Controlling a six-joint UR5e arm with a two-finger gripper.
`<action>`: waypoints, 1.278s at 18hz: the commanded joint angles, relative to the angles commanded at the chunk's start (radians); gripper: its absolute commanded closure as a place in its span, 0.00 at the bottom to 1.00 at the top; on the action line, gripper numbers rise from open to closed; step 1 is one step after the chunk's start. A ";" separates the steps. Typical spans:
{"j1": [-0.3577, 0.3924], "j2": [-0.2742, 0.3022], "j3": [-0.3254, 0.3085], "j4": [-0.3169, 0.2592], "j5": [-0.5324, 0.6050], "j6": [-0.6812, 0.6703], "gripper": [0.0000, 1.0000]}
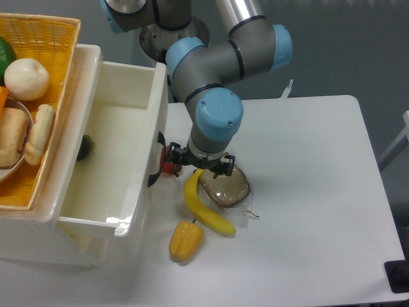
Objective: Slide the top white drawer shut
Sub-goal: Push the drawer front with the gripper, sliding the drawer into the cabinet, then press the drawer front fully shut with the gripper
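- Lying nearest the camera on the white table (307, 192): one yellow bell pepper (185, 240), one curved yellow banana (203, 208), one brown bread slice in clear wrap (224, 186).
- Bending down over them, the grey-and-blue arm (214, 96) sets its gripper (192, 163) against the black handle (155, 167) of the glossy white top drawer (108, 160); its fingers are parted.
- Partly pulled out at left, the drawer holds one dark round object (84, 146).
- Left of it sits one woven yellow basket (35, 45) of food.

Robot lab: arm (211, 64), toy food (206, 208)
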 joint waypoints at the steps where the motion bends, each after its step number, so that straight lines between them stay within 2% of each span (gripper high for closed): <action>1: -0.008 0.000 0.000 0.002 0.000 0.000 0.00; 7: -0.068 0.003 0.000 0.002 0.002 -0.008 0.00; 23: -0.127 0.023 -0.008 0.002 0.003 -0.012 0.00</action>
